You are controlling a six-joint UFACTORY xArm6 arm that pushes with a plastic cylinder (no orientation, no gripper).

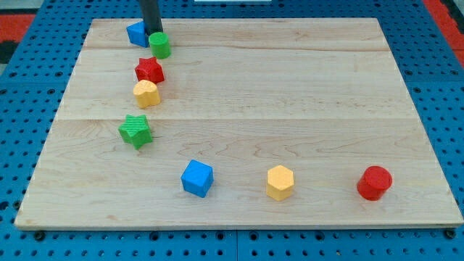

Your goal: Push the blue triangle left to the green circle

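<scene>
Jaws don't exist on this rod; my tip [152, 33] touches the blue triangle [135, 33], green circle [160, 45] just beside.

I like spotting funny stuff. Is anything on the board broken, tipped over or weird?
Nothing looks broken or spilled. All blocks sit flat on the board. My tip is at the view's top left, tight between the blue triangle and the green circle, which already sit side by side.

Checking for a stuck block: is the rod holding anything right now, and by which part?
Nothing is held. My tip only pushes; it stands between the blue triangle and the green circle.
</scene>
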